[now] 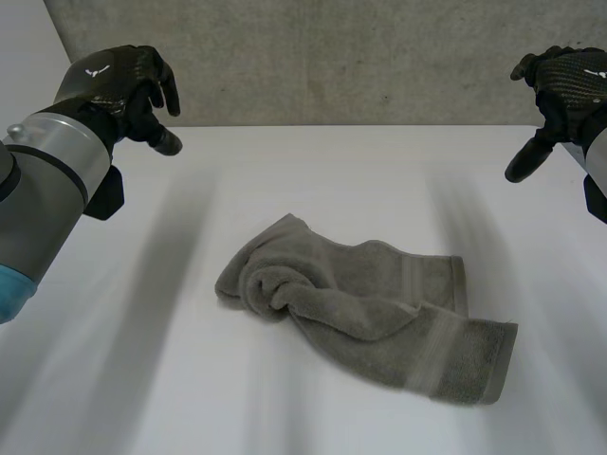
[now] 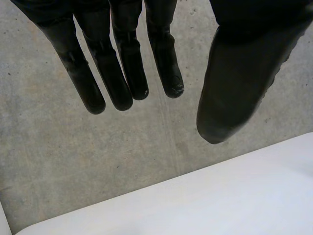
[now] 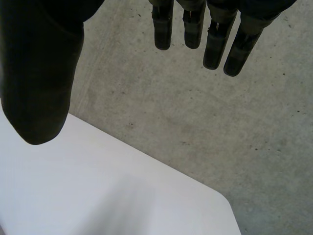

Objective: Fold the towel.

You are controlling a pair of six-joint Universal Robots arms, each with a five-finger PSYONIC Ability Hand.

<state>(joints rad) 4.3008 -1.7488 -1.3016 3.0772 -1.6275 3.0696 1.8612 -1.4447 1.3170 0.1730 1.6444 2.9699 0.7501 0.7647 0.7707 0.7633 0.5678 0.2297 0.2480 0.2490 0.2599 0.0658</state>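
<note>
The left arm [image 1: 47, 190], grey with a light-blue cap, enters from the left side of the head view. It ends in the black left hand [image 1: 123, 90], held near the far left of the white table [image 1: 142, 379]. A small white emblem [image 1: 95, 69] sits on the back of this hand; it is too small to read as letters. In the left wrist view its fingers [image 2: 120, 73] hang straight and slightly spread, with the thumb apart from them. The hand is relaxed and holds nothing.

The towel [image 1: 365, 308] lies near the middle of the table, well apart from both hands. It is grey-green and crumpled. Its left end is bunched into soft folds, and its right end lies flatter, with a woven band running beside the right edge.

The black right hand [image 1: 564, 90] is near the table's far right and carries a similar white mark on its back. In the right wrist view its fingers [image 3: 215, 44] point straight out and its thumb stands well to one side, so it too is released and holds nothing.

Beyond the table's far edge is a grey concrete surface [image 1: 332, 57], speckled and bare. It shows past the fingertips in both wrist views.
</note>
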